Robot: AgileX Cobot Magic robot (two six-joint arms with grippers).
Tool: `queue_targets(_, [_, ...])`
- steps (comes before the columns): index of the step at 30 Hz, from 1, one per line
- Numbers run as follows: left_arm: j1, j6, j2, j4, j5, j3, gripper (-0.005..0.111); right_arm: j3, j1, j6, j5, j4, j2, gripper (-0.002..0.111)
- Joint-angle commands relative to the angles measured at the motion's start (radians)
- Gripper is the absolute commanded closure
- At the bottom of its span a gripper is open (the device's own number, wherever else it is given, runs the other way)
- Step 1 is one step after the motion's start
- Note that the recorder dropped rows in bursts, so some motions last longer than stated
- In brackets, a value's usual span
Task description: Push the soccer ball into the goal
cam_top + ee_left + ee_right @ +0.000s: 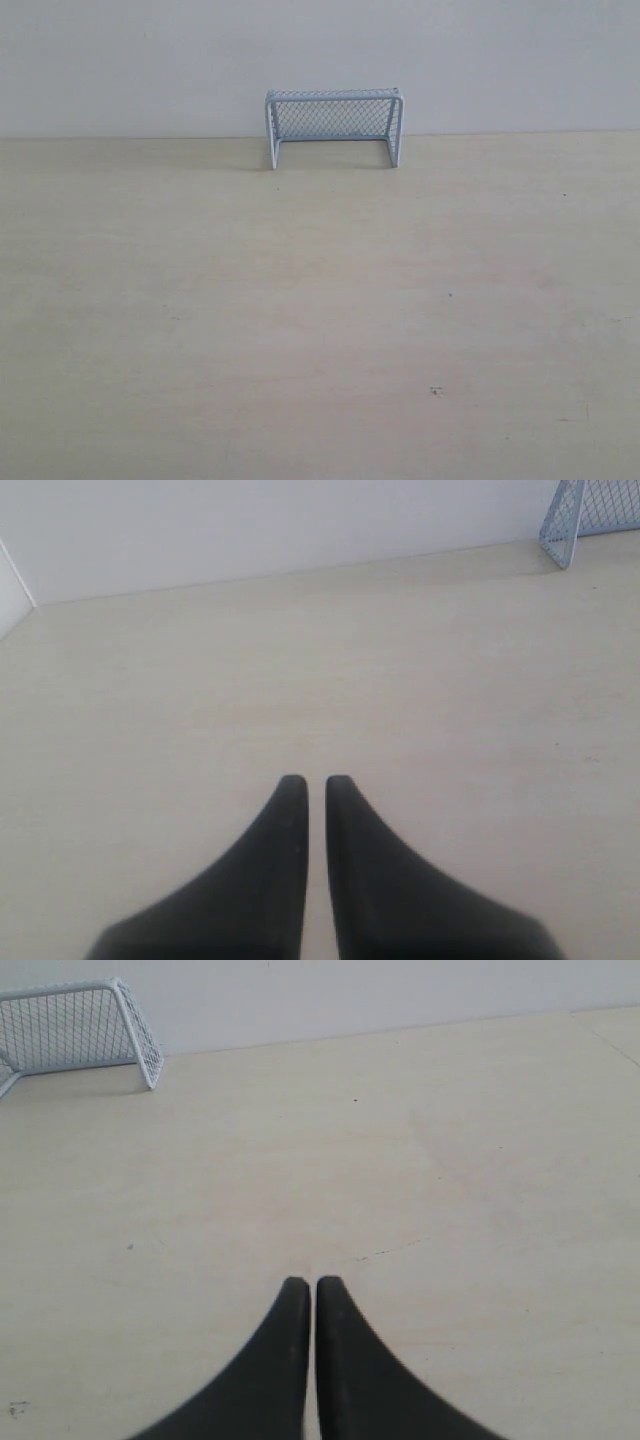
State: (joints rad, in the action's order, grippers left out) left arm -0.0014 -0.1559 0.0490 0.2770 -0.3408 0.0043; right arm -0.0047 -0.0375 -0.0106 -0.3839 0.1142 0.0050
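The goal (334,96) stands at the far edge of the pale surface (320,320), against the wall. The left tool (316,780) has its fingers drawn together with only a thin slit between them, holding nothing. The right tool (312,1282) is likewise closed and empty. Both tools hover over bare surface, well apart from the goal.
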Motion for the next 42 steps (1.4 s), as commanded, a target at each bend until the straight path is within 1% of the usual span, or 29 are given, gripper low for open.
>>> queue_targets(1, [-0.008, -0.009, 0.005, 0.000, 0.003, -0.004, 0.100, 0.005, -0.002, 0.002, 0.011, -0.002, -0.005, 0.108])
queue_targets(11, [-0.008, -0.009, 0.005, 0.000, 0.003, -0.004, 0.100, 0.005, 0.062, -0.006, 0.011, -0.002, -0.005, 0.108])
queue_targets(42, [-0.008, -0.009, 0.005, 0.000, 0.003, -0.004, 0.100, 0.005, 0.061, 0.001, 0.012, 0.002, -0.005, 0.108])
